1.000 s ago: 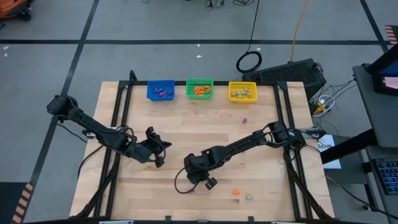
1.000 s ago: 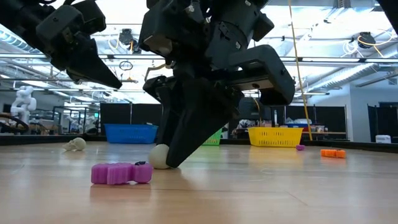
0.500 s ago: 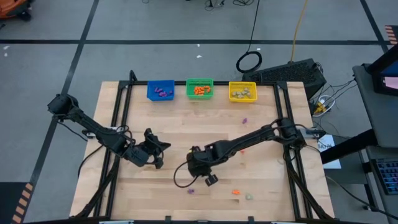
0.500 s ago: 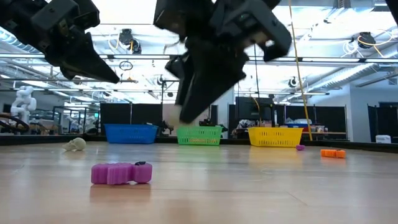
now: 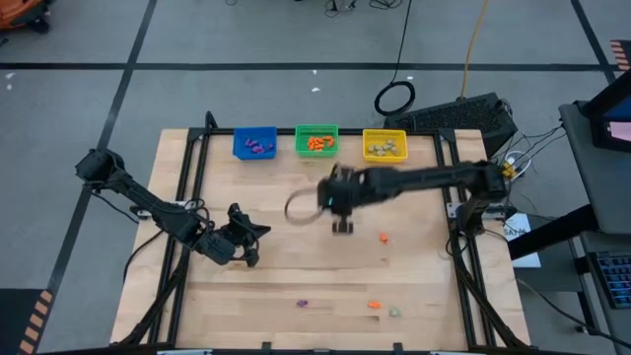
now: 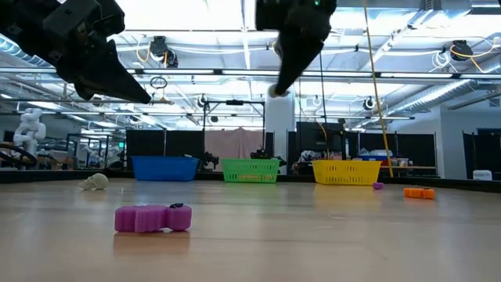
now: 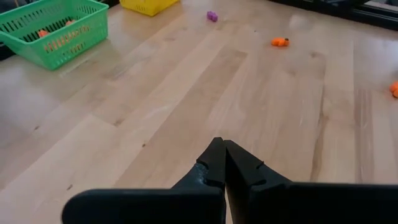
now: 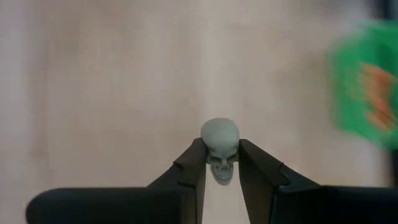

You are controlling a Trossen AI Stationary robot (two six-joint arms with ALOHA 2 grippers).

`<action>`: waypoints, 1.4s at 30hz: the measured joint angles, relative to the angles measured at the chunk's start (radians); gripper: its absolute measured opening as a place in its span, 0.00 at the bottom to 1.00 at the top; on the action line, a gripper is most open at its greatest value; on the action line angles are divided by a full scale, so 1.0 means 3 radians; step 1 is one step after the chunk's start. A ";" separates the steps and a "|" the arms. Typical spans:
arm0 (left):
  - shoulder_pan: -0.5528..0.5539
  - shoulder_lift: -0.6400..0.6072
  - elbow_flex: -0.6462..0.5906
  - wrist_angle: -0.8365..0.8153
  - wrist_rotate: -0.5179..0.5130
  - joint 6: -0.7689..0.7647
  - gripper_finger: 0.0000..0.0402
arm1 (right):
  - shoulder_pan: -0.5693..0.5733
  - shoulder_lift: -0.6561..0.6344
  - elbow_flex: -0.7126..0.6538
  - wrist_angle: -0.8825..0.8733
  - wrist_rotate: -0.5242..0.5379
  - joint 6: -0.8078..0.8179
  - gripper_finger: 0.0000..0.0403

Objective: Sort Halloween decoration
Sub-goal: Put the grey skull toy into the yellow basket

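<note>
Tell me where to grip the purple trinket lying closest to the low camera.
Come straight down and pinch the purple trinket across its short width, mid-length. It lies flat and low on the table, longer than tall, with open space around it.

Blue bin (image 5: 254,144), green bin (image 5: 316,141), yellow bin (image 5: 385,145) in a row.

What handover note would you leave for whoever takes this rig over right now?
Right end effector: shut on a pale skull, held above mid-table near the green bin.
Left end effector: shut, empty, waiting at table left.
Done: blue bin, green bin and yellow bin each hold trinkets.
Left: skull to bin; loose purple trinket, orange trinket and others remain.
</note>
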 joint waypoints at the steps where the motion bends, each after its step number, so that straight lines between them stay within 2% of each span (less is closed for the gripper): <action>1: 0.0000 0.0000 0.0000 0.0000 0.0000 0.0000 0.00 | -0.0107 -0.0057 0.0001 -0.0078 0.0081 0.0059 0.15; 6: 0.0000 0.0000 0.0000 -0.0002 -0.0003 0.0002 0.00 | -0.0761 -0.0295 -0.0099 -0.0296 0.0218 0.0279 0.15; 10: 0.0000 0.0000 0.0000 -0.0006 -0.0026 0.0003 0.00 | -0.1326 -0.0426 -0.0441 -0.0199 0.0216 0.0253 0.15; 16: 0.0000 0.0000 0.0000 0.0009 -0.0101 0.0005 0.00 | -0.2124 -0.0488 -0.1065 0.0421 -0.0125 0.0112 0.15; 21: 0.0000 0.0000 0.0000 0.0019 -0.0102 0.0005 0.00 | -0.2588 -0.0436 -0.1296 0.0900 -0.0331 0.0098 0.15; 24: 0.0000 0.0000 0.0000 0.0020 -0.0102 0.0006 0.00 | -0.2723 -0.0366 -0.1322 0.1001 -0.0489 0.0105 0.15; 30: 0.0028 0.0000 0.0000 0.0025 -0.0100 0.0014 0.00 | -0.2815 -0.0174 -0.1324 0.1081 -0.0511 0.0068 0.15; 35: 0.0138 0.0000 0.0000 0.0028 -0.0095 0.0013 0.00 | -0.2888 0.0023 -0.1324 0.1091 -0.0661 0.0083 0.15; 42: 0.0430 0.0000 0.0000 0.0025 0.0211 0.0234 0.00 | -0.2971 0.0165 -0.1324 0.1124 -0.0662 0.0079 0.17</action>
